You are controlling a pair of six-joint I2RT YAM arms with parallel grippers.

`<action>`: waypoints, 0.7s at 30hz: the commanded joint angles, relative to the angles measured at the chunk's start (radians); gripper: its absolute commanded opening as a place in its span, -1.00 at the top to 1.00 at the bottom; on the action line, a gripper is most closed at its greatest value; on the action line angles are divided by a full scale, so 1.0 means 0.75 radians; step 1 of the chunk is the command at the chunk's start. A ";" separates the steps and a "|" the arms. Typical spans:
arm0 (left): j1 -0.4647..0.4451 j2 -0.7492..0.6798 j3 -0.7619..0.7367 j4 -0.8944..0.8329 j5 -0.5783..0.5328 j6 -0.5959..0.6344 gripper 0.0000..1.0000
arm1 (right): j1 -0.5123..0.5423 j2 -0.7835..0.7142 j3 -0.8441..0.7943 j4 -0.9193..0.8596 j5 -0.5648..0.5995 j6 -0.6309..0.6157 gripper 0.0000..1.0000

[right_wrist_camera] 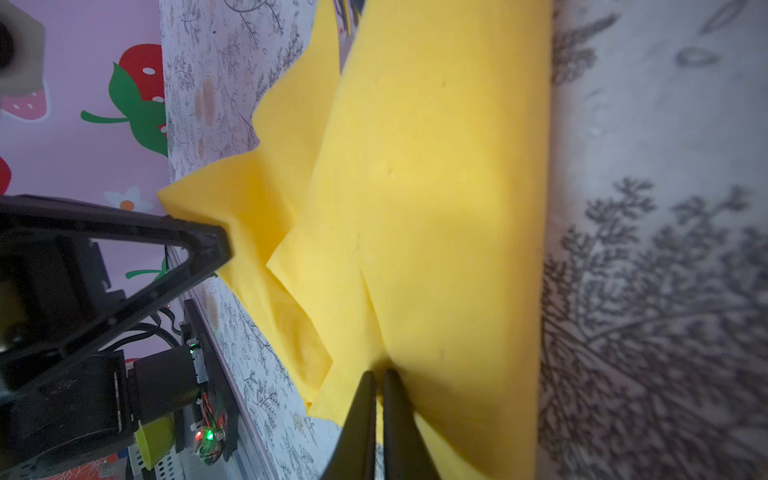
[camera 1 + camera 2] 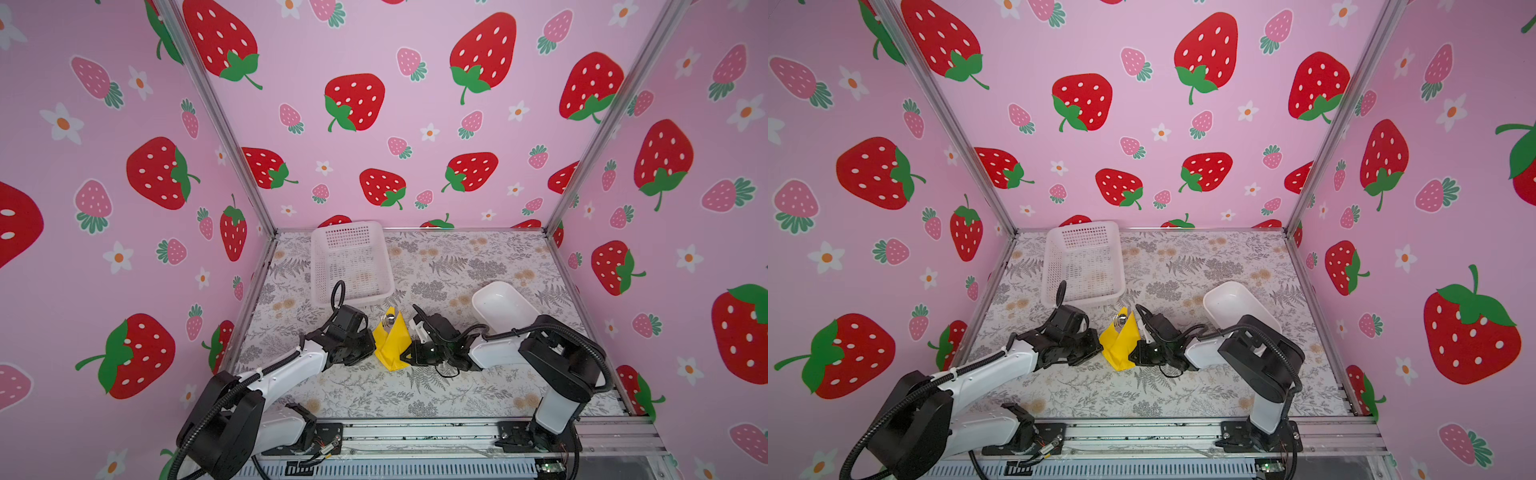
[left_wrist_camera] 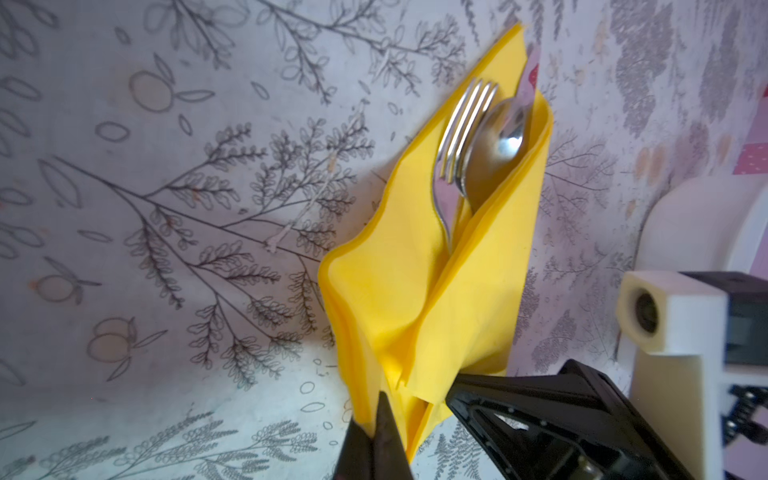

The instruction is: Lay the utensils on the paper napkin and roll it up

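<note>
The yellow paper napkin (image 2: 390, 347) (image 2: 1121, 349) stands folded into a loose cone on the mat between my two grippers. Out of its open far end poke the utensils: a silver fork (image 3: 463, 124) and a spoon (image 3: 498, 141) lie side by side, their handles hidden in the paper. In both top views the utensils (image 2: 389, 320) (image 2: 1120, 320) show only as a small glint. My left gripper (image 3: 371, 415) (image 2: 372, 348) is shut on the napkin's left flap (image 3: 365, 316). My right gripper (image 1: 379, 376) (image 2: 409, 354) is shut on the right fold (image 1: 436, 208).
A white mesh basket (image 2: 322, 266) (image 2: 1054, 266) stands at the back left, just behind the left wrist. A white oblong tray (image 2: 482, 299) (image 2: 1212, 299) lies at the right, partly under the right arm. Patterned walls close in three sides.
</note>
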 commanded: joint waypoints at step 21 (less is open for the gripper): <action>-0.049 0.206 0.299 0.010 0.205 0.111 1.00 | -0.007 0.061 -0.030 0.043 -0.037 0.064 0.81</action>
